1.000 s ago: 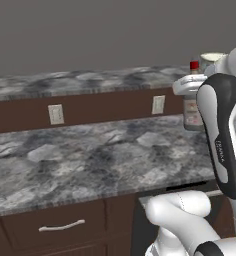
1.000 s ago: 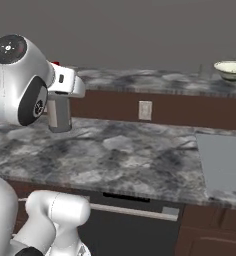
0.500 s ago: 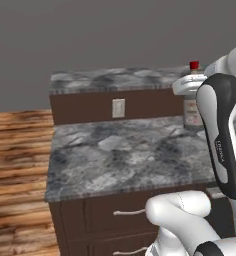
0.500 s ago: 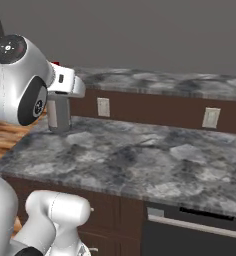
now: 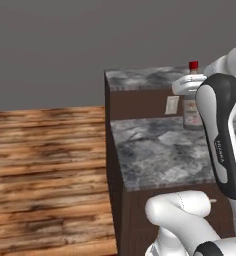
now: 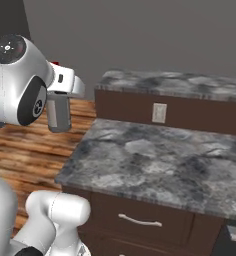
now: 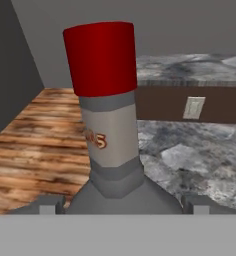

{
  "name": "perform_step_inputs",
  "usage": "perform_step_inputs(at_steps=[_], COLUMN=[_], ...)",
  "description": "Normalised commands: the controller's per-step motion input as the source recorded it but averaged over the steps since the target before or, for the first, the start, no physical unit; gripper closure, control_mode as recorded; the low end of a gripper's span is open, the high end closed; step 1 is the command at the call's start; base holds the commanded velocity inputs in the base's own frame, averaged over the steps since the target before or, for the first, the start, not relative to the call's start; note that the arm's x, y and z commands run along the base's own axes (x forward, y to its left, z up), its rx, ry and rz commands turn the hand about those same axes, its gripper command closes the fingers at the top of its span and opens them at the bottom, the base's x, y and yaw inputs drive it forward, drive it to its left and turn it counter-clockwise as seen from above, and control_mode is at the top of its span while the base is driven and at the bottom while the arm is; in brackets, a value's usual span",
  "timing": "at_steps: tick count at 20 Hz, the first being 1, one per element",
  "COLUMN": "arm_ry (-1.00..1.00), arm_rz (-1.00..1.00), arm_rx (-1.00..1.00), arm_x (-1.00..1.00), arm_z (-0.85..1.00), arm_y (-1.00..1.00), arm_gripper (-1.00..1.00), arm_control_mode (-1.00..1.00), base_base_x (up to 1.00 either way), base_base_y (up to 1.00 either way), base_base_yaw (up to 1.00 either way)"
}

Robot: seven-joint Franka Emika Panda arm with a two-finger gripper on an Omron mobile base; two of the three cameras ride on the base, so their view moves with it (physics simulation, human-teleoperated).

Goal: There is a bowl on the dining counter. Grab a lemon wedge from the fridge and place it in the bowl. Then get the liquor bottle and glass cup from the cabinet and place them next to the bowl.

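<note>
My gripper (image 7: 118, 207) is closed around the liquor bottle (image 7: 112, 145), with one finger tip on each side of the bottle's shoulder in the hand view. The bottle stands upright in my grasp, its red cap (image 7: 101, 56) uppermost and a pale neck band with orange print below it.

In the left base view the bottle (image 5: 192, 107) sits behind my white forearm, with only the red cap and part of the pale label visible. In the right base view the grey bottle body (image 6: 58, 113) hangs below my wrist, over the wooden floor (image 6: 25, 145), just beside the near corner of the lower counter (image 6: 155, 165).

The dining counter (image 5: 145, 77) is the raised grey marbled ledge with a dark brown front carrying a pale wall outlet (image 5: 171, 105). The lower counter has a drawer with a silver handle (image 6: 140, 220).
</note>
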Motion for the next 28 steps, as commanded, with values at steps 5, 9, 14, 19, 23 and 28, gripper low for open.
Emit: perform_step_inputs(at_steps=[5,9,14,19,23,28], arm_ry=[0.0,0.0,0.0,0.0,0.0,0.0], arm_rz=[0.0,0.0,0.0,0.0,0.0,0.0], arm_rx=[0.0,0.0,0.0,0.0,0.0,0.0], arm_x=[0.0,0.0,0.0,0.0,0.0,0.0], arm_z=[0.0,0.0,0.0,0.0,0.0,0.0], arm_y=[0.0,0.0,0.0,0.0,0.0,0.0], arm_gripper=[1.0,1.0,1.0,1.0,1.0,1.0], arm_control_mode=[1.0,1.0,1.0,1.0,1.0,1.0], base_base_x=[0.0,0.13,0.43,0.75,0.97,1.0], base_base_y=[1.0,1.0,0.99,0.85,0.64,0.47], base_base_yaw=[0.0,-0.07,-0.14,-0.19,-0.21,-0.27])
